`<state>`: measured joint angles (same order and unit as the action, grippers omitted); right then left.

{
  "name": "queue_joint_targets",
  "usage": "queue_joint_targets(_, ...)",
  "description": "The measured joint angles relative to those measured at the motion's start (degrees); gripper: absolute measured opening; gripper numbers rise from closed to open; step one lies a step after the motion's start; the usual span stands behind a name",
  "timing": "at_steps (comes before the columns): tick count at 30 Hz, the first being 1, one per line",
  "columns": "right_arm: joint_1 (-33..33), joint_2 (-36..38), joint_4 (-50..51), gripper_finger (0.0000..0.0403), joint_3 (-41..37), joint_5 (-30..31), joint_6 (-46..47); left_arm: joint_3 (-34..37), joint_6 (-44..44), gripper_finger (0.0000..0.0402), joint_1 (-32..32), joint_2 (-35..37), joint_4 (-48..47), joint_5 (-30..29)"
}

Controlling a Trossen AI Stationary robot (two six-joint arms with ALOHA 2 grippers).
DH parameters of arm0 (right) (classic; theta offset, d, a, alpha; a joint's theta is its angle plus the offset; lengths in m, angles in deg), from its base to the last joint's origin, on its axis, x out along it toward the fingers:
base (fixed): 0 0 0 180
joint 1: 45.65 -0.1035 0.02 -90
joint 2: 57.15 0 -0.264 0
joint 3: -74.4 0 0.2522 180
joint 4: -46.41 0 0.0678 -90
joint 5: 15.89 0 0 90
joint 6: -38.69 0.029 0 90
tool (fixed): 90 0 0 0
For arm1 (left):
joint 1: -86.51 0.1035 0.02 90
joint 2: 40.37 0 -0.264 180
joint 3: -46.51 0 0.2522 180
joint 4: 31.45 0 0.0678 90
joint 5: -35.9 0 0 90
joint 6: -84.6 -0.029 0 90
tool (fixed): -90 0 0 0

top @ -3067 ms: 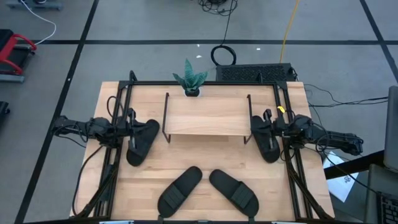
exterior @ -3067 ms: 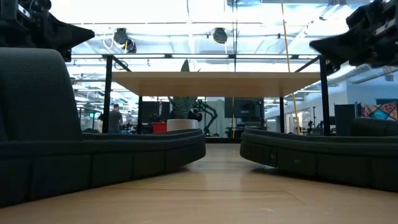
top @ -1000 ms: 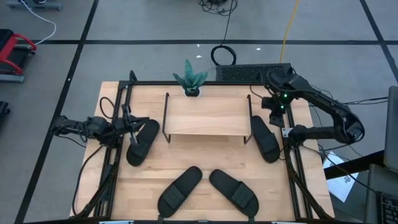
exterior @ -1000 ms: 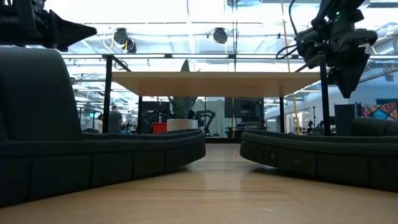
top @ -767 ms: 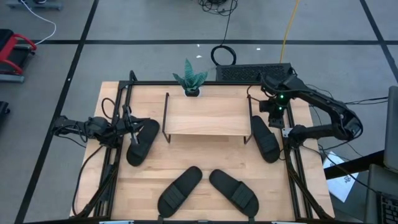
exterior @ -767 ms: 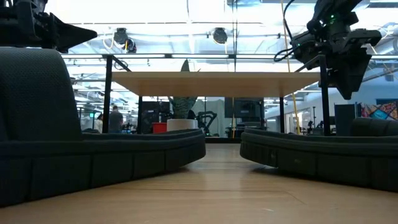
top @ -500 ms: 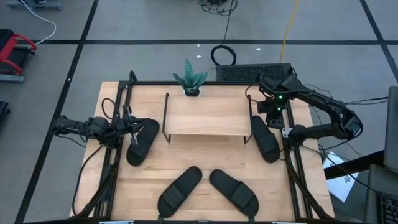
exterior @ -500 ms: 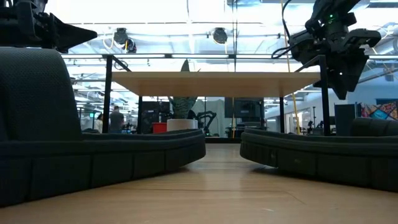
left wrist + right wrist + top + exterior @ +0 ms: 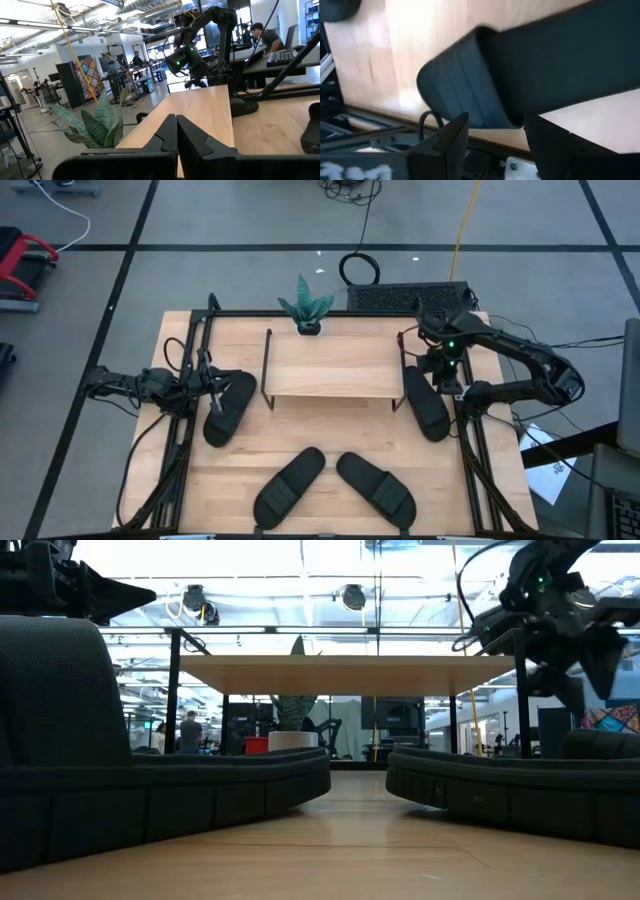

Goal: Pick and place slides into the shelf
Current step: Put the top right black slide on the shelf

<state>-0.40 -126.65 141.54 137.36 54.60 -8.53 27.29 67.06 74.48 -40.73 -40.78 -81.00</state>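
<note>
Lying at three o'clock of the shelf (image 9: 333, 366) — the rightmost of the slides (image 9: 426, 404), untouched; hovering over its far end, the right gripper (image 9: 441, 370), fingers parted and empty; reaching-in step, likely needing a descent and a close on the strap; waiting at nine o'clock, the left gripper (image 9: 212, 387), closed; wooden table (image 9: 330, 440), open workshop beyond.

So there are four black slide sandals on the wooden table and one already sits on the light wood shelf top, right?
Not quite. The high view shows the light wood shelf top bare. All four black slide sandals lie on the table: one left, one right, two in front.
</note>
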Motion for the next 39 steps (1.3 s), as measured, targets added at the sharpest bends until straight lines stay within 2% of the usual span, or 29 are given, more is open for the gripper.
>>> queue_joint_targets(10, -0.16, 0.00, -5.91, 0.0185, -3.68, -0.14, -0.11, 0.00, -0.04, 0.0001, 0.00, 0.00, -0.05, 0.00)
queue_joint_targets(18, -3.32, 0.00, -10.46, 0.0185, -7.04, -0.28, -0.37, 0.00, -0.07, 0.0001, 0.00, 0.00, -1.95, 0.00)
queue_joint_targets(32, -6.69, 0.00, -12.31, 0.0185, -8.06, -2.01, 3.00, 0.00, -0.11, 0.0001, 0.00, 0.00, -2.16, 0.00)
queue_joint_targets(39, -7.45, 0.02, -15.90, 0.0185, -11.24, -3.53, 4.83, 0.00, 0.27, 0.0001, 0.00, 0.00, -2.14, 0.00)
